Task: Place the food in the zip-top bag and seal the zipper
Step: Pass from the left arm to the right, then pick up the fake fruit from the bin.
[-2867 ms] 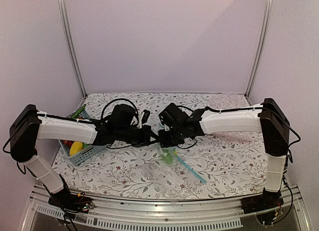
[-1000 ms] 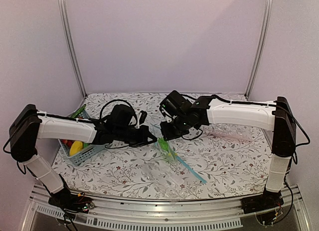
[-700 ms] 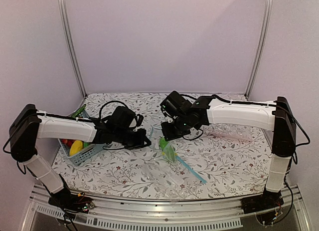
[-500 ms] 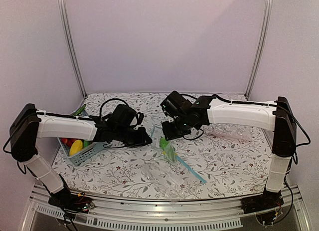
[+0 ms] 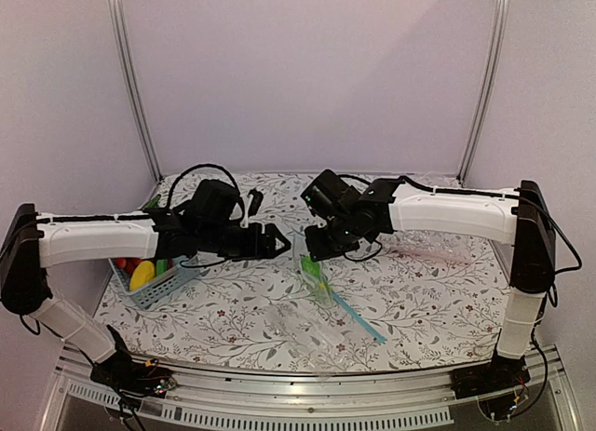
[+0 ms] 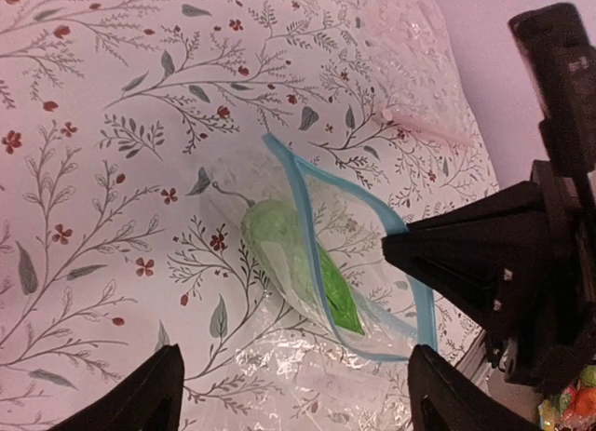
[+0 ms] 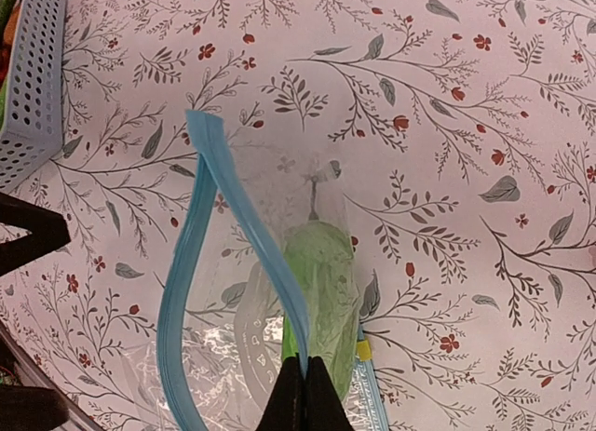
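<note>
Pinches the zipper (image 7: 170,329) in the right claw (image 7: 303,394), zip-top bag (image 7: 272,181) mouth agape, light-green food (image 7: 321,273) inside; holds the left claw (image 6: 293,356) spread wide, empty.

1. A bench (image 5: 438,305) fills the lower frame, its top covered by a white sheet (image 6: 102,114) printed with grey leafy sprigs and small red blossoms.
2. Behind it rises a plain back wall (image 5: 307,77), pale lilac and unmarked.
3. Two slim aluminium posts — a left post (image 5: 132,82) and a right post (image 5: 484,77) — stand at the bench's rear corners.
4. A left side wall (image 5: 56,96) and a right side wall (image 5: 554,87) of the same tint close in the space.
5. A slotted metal rail (image 5: 307,400) runs along the near edge.
6. The light is soft and even, with faint shadows.
</note>
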